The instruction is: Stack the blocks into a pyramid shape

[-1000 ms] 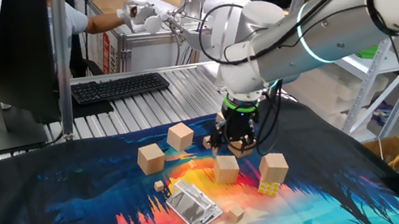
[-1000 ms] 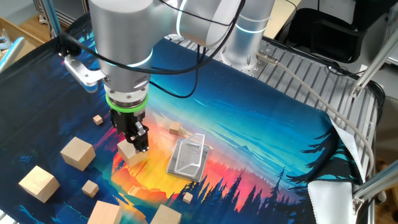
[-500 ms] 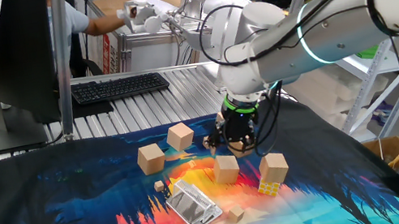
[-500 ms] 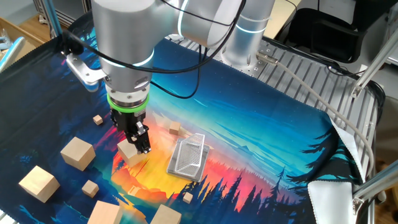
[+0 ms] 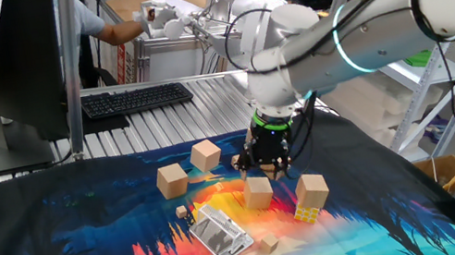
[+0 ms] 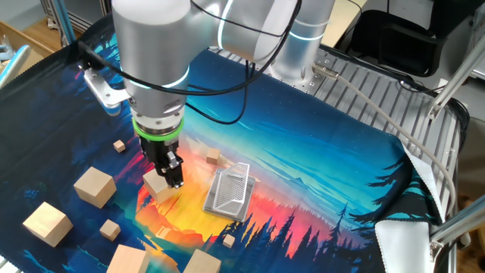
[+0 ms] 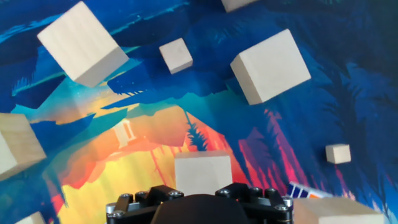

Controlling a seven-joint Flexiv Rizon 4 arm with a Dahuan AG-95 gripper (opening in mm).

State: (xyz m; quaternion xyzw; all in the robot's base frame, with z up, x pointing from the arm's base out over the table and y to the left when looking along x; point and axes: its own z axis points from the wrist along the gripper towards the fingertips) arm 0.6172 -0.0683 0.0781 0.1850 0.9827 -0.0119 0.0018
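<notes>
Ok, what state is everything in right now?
gripper: pointing down over one block; open.
block under it: flat on the cloth, unstacked.
other blocks: scattered, no pyramid begun.
metal grate: on the cloth, mesh face sloped.
puzzle cube: on the cloth, right by a block.

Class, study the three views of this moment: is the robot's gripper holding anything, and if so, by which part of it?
It is holding nothing. The gripper points down over a wooden block that sits on the mat, but the jaws do not press on its sides.

matt pale wooden blocks (image 7: 270, 66) (smooth faces), printed cloth (image 6: 318, 152).
</notes>
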